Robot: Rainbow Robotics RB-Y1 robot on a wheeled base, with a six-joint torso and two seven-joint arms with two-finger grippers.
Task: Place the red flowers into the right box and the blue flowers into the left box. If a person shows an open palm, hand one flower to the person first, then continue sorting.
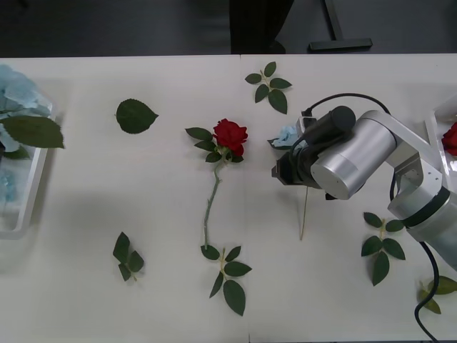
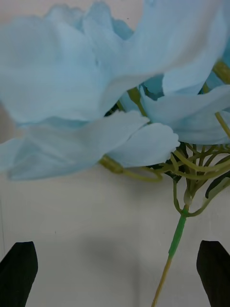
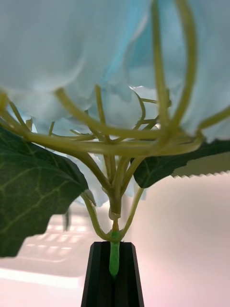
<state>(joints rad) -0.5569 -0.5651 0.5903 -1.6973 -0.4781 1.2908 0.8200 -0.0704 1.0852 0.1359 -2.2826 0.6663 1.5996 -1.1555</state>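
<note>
Right wrist view, right gripper: spread, empty, low above blue flower (stem between the fingers, running toward robot).
Left gripper: pinching second blue flower by stem, above left box.
Left box contents: blue flowers.
Right box: one rose.
Table rose: left of right gripper.

Overhead front view; close wrist views
</note>
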